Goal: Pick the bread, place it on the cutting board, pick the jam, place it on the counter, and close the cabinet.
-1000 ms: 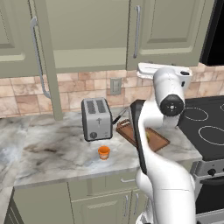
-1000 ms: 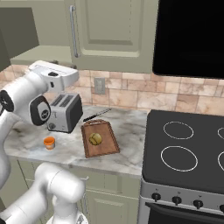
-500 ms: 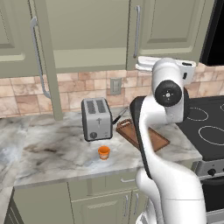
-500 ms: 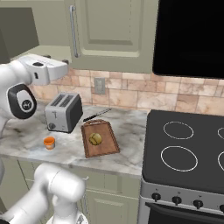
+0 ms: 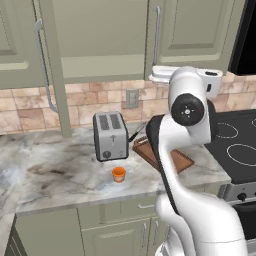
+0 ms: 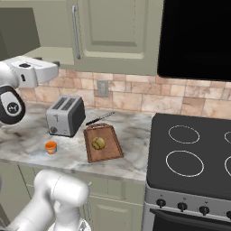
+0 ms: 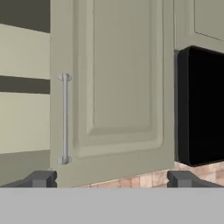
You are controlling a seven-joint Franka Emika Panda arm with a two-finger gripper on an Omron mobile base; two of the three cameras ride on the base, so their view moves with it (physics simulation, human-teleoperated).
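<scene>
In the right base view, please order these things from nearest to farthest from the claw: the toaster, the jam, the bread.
From the claw:
1. Toaster, on the counter just below it.
2. Jam, in front of the toaster near the counter's front edge.
3. Bread, to the right, on the cutting board.

Tan and brown tiled backsplash (image 6: 135,101) with a wall outlet (image 6: 103,88). Silver toaster (image 6: 66,116) below. Black glass stovetop (image 6: 191,151) at right, olive base cabinets (image 5: 107,232) beneath.
</scene>
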